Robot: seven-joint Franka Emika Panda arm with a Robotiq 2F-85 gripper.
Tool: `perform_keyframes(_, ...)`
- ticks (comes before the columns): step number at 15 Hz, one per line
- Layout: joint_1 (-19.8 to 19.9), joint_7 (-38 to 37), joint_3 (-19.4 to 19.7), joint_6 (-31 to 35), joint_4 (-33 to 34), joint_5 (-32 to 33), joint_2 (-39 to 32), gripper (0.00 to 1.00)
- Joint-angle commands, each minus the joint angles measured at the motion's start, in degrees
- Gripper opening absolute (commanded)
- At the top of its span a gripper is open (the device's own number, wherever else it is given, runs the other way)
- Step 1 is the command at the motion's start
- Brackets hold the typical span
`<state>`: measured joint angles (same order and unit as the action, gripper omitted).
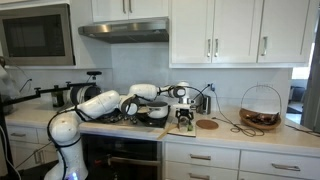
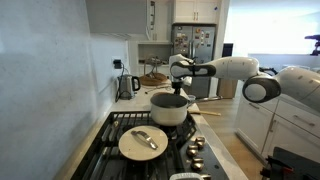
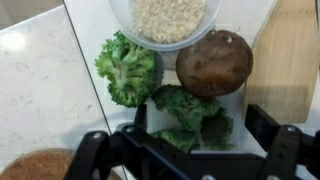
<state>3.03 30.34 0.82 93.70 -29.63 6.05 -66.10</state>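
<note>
While the arm stretched past the pot (image 2: pixel 170 108) on the stove (image 2: pixel 122 126) to the counter (image 3: pixel 40 90) beyond, the pincer (image 3: pixel 200 132) hung with its jaws spread as wide as they went, holding nothing. In the wrist view a broccoli floret (image 3: pixel 190 112) lay directly below it, in the gap between the two fingers and touching neither. It was the nearest thing to the pincer. The floret was a squat clump with no clear long axis, though its green spread somewhat along the line from finger to finger. It rested on a pale board (image 3: pixel 95 30). Farther out from the pincer sat a brown mushroom (image 3: pixel 213 62), close against the floret. A second floret (image 3: pixel 125 68) lay just beside both, toward the board's edge. Beyond these stood a clear bowl (image 3: pixel 170 20) of pale grains. A wooden spatula (image 3: pixel 292 60) lay alongside, and a cork mat (image 3: pixel 35 165) sat on the bare counter. In both exterior views the pincer (image 1: pixel 183 104) pointed downward over the counter.
</note>
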Motion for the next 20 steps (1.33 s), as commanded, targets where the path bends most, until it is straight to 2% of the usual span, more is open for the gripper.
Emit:
perform_keyframes(1,0.2,0.6,0.5,-1.5,2.5,0.4,-0.9,1.00)
perform_keyframes(3,0.3,0.7,0.5,-1.5,2.5,0.4,-0.9,1.00)
perform_keyframes(4,0.4,0.7,0.5,-1.5,2.5,0.3,-0.9,0.79)
perform_keyframes(6,0.3,0.7,0.6,-1.4,2.5,0.4,-1.0,0.68)
perform_keyframes(9,0.3,0.6,0.6,-1.4,2.5,0.3,-0.9,0.42)
perform_keyframes(13,0.2,0.6,0.6,-1.1,2.6,0.4,-0.8,0.15)
perform_keyframes(15,0.1,0.5,0.6,-1.0,2.6,0.4,-0.6,0.05)
perform_keyframes(20,-0.2,0.6,0.6,-1.1,2.7,0.5,-0.2,0.07)
